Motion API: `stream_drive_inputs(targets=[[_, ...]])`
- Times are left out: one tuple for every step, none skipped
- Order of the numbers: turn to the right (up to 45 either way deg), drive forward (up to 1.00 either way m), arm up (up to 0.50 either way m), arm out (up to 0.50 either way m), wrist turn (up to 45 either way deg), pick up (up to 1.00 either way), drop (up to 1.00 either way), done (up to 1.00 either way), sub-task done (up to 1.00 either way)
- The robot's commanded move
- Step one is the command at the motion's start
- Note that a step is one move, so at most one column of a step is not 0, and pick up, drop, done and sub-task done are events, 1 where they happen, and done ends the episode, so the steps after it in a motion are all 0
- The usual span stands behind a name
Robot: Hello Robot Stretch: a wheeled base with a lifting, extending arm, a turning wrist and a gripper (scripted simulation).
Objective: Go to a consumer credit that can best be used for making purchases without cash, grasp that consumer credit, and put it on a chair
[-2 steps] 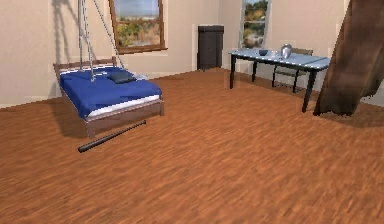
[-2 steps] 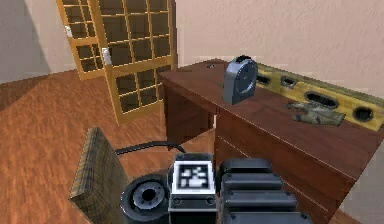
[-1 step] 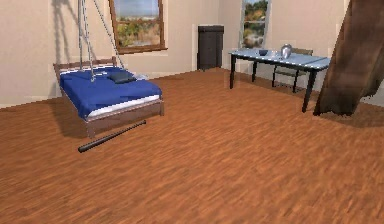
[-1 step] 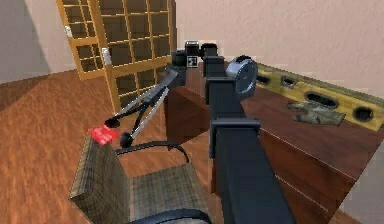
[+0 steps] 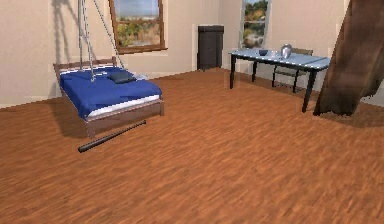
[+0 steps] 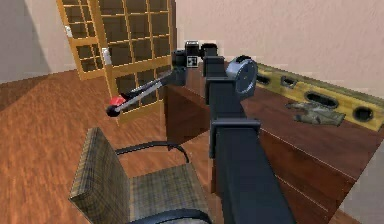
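Woven chair (image 6: 104, 182); smooth wooden desk (image 6: 330, 150).

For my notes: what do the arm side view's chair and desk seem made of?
Chair: probably woven fabric, matte, judging by its checked weave. Desk: likely wood, smooth and brown, with faint grain lines.

Floor (image 5: 230, 150): reddish wood planks, smooth, with a faint sheen. Bed (image 5: 105, 92): matt blue cloth cover on a wood frame. Curtain (image 5: 355, 60): brown cloth in soft folds. Table (image 5: 305, 61): pale smooth top on dark legs. Chair (image 6: 100, 175): coarse checked weave, with 2 dark smooth armrests. Desk (image 6: 300, 140): smooth brown wood. Door (image 6: 120, 45): light wood lattice. Arm (image 6: 245, 150): dark and matt.
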Motion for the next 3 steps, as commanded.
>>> stream_drive_inputs(targets=[[0.0, 0.00, 0.00, 0.00, 45.0, 0.00, 0.00, 0.00, 0.00], [0.0, 0.00, 0.00, 0.00, 15.0, 0.00, 0.00, 0.00, 0.00], [0.0, 0.00, -0.36, 0.00, 0.0, 0.00, 0.00, 0.00, 0.00]])
